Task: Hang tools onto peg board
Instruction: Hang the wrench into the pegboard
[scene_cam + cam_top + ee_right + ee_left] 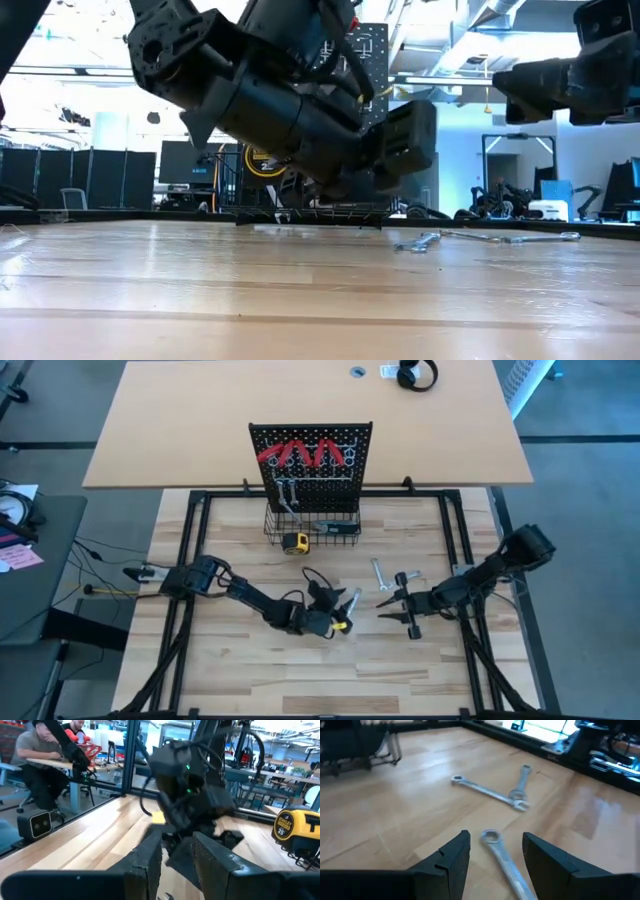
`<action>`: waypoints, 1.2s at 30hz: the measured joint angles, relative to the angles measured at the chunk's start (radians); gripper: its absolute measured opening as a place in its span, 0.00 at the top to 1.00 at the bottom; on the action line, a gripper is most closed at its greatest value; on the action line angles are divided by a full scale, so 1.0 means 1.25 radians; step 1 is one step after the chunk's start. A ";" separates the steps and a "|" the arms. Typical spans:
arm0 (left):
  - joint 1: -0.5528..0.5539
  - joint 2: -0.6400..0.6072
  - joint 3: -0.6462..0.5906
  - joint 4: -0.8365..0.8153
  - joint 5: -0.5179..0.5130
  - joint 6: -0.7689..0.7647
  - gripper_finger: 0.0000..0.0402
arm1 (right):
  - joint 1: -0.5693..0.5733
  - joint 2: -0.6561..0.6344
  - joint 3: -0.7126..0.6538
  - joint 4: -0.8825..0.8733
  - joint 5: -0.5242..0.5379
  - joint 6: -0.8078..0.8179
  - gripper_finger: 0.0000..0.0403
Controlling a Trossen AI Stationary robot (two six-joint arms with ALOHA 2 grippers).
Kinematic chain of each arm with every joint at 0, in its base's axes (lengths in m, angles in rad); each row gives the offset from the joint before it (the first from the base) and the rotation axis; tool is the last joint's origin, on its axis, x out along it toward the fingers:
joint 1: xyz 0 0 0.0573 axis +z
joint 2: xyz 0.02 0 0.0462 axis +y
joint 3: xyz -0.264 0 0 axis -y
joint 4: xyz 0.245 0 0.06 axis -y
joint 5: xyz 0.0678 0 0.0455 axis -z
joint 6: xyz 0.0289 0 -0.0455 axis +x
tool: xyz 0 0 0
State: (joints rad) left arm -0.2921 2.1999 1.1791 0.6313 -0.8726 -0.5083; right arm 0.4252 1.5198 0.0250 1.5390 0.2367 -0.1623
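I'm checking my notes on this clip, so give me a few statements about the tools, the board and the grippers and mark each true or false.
1. Red-handled pliers hang on the upright black perforated peg board. True.
2. The left gripper has a slim silver wrench between its fingers. True; the high view shows the gripper lifted off the light wooden table.
3. No wrenches are left on the table. False: two crossed silver wrenches lie there.
4. The yellow tape measure hangs from a hook. False: it sits on the table before the black wire basket.
5. The right gripper holds pliers. False: it is empty.
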 joint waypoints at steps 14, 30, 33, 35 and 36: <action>0.006 0.164 0.300 -0.340 -0.112 -0.042 0.57 | 0.026 0.000 0.001 -0.016 -0.001 0.039 0.70; 0.014 0.183 0.201 -0.355 0.006 -0.198 0.96 | 0.037 0.000 0.001 -0.016 0.000 0.039 0.70; 0.011 0.183 0.188 -0.321 0.010 -0.165 0.96 | 0.037 0.000 0.001 -0.020 0.000 0.040 0.70; 0.007 0.183 0.185 -0.302 0.012 -0.132 0.96 | 0.037 0.000 0.001 -0.024 -0.001 0.043 0.70; 0.004 0.183 0.184 -0.293 0.012 -0.113 0.96 | 0.037 0.000 0.001 -0.029 -0.001 0.047 0.70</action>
State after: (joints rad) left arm -0.2866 2.4290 1.4096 0.2655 -0.8570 -0.6501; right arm 0.4713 1.5200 0.0265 1.5033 0.2360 -0.1039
